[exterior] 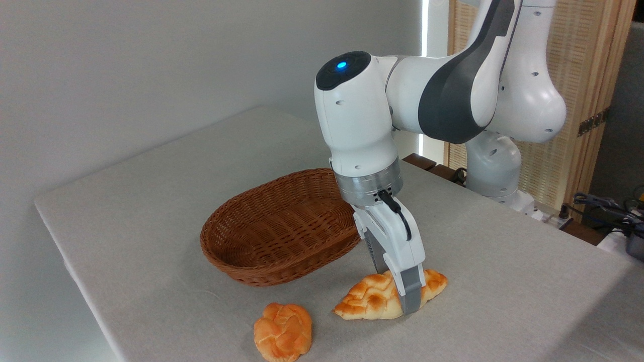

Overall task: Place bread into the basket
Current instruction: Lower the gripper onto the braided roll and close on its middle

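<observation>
My fingers (402,294) straddle the bread (375,299) across its middle, starting to close on it for a balanced lift. It lies on the worktop (151,201), just right of the empty basket (282,226).

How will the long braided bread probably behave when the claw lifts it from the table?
The braided bread will probably lift stiffly, since its plaits hold crisp shapes. The claw straddles it right of middle, so the longer left end may dip. Its bumpy surface should resist slipping, and its flattish underside makes rolling unlikely.
</observation>
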